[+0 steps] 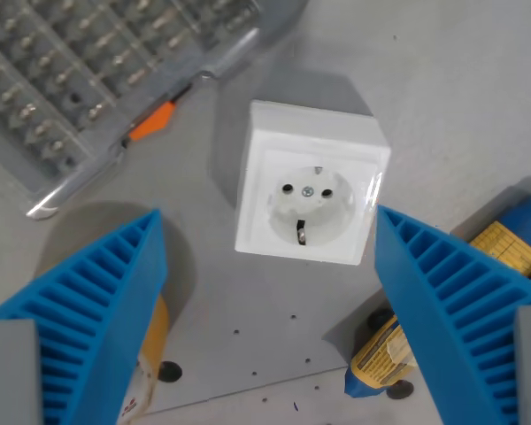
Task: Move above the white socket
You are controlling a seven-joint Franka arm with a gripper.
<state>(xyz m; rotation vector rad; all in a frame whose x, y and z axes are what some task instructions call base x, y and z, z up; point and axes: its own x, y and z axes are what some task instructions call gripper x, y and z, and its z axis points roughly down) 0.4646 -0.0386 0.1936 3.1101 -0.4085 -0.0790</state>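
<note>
Gripper (270,310) spread wide, holding nothing, hovering over the white socket (310,183). Blue ribbed fingers (102,301) flanking the socket's near edge, one toward the wrist view's left, one toward its right, clear of it.

jaws: two bright blue ribbed wedge fingers (97,310) | grey blocks at base corners

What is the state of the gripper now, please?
Gripper: open, holding nothing; the socket sits between and beyond its blue fingers.
</note>
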